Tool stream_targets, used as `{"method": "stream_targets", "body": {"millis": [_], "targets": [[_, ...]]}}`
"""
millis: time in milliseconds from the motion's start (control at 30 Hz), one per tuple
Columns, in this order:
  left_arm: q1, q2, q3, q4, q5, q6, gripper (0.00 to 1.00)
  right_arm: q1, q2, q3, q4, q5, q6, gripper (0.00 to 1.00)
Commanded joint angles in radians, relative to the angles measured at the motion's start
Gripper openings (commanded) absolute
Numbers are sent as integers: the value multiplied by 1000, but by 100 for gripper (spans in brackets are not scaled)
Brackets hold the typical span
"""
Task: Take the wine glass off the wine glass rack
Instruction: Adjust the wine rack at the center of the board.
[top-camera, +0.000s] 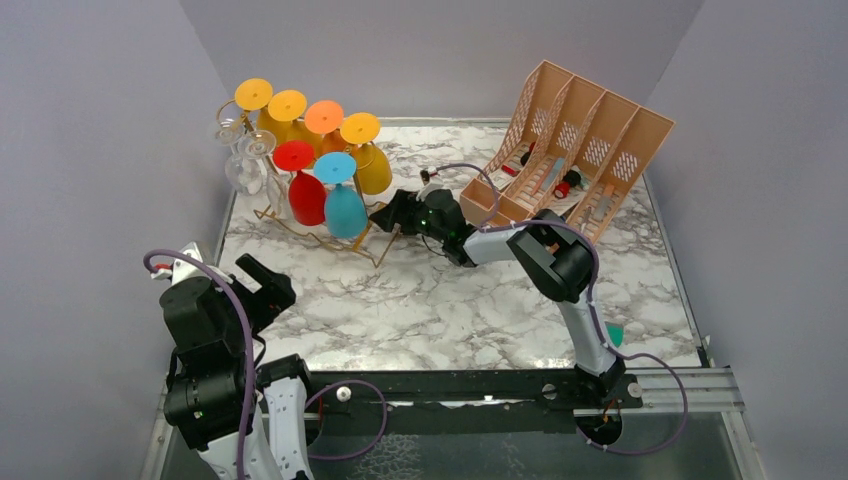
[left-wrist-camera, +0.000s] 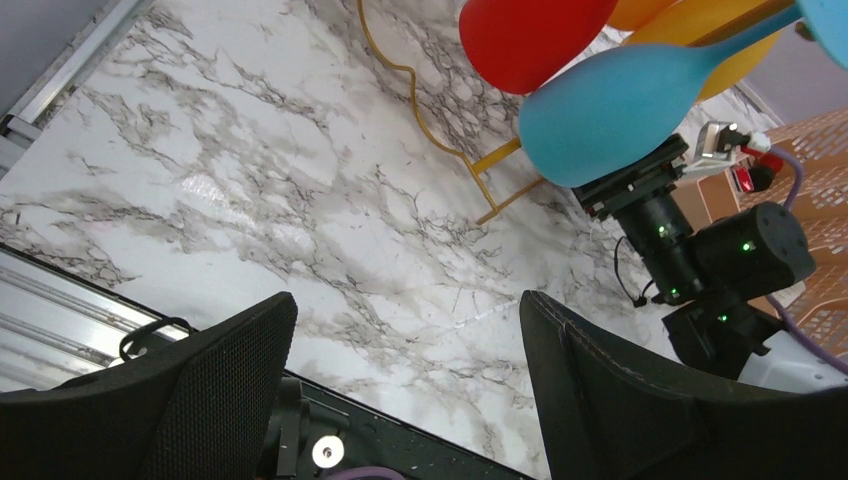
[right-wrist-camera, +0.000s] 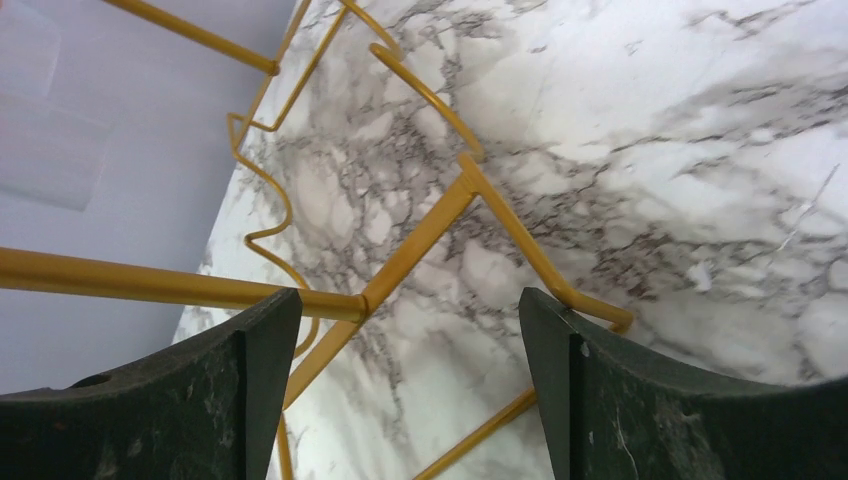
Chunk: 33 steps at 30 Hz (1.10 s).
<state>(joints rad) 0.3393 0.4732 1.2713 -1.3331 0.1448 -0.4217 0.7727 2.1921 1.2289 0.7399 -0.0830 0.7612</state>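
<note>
Right pincer (right-wrist-camera: 405, 300): spread wide, thin gold wire wine glass rack (right-wrist-camera: 420, 238) seen between.
Left pincer (left-wrist-camera: 407, 300): spread wide above white marble table (left-wrist-camera: 250, 200).
Blue wine glass (top-camera: 345, 205): hung inverted on rack.

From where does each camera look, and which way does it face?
Top external: high behind the left arm and right arm, both shown, looking down at the table.
Left wrist: on the left arm, facing across the marble to the blue glass; the left tool frames it.
Right wrist: on the right arm, over the wine glass rack; the right tool frames it.
Shared: top and left wrist both show the blue glass.
</note>
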Motion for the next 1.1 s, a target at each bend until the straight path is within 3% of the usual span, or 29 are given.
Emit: {"method": "stream_targets", "body": {"millis": [0, 367, 533, 800, 1067], "targets": [[5, 2, -32, 46, 44, -12, 89, -44, 69, 75, -64, -54, -52, 81], [5, 115, -143, 158, 12, -26, 94, -102, 24, 104, -100, -192, -161, 81], [5, 141, -228, 273, -48, -120, 96, -103, -86, -3, -47, -281, -162, 81], [4, 179, -391, 447, -136, -152, 96, -97, -272, -286, 68, -392, -6, 81], [4, 196, -566, 647, -153, -195, 96, 25, -273, -420, 223, -347, 75, 78]]}}
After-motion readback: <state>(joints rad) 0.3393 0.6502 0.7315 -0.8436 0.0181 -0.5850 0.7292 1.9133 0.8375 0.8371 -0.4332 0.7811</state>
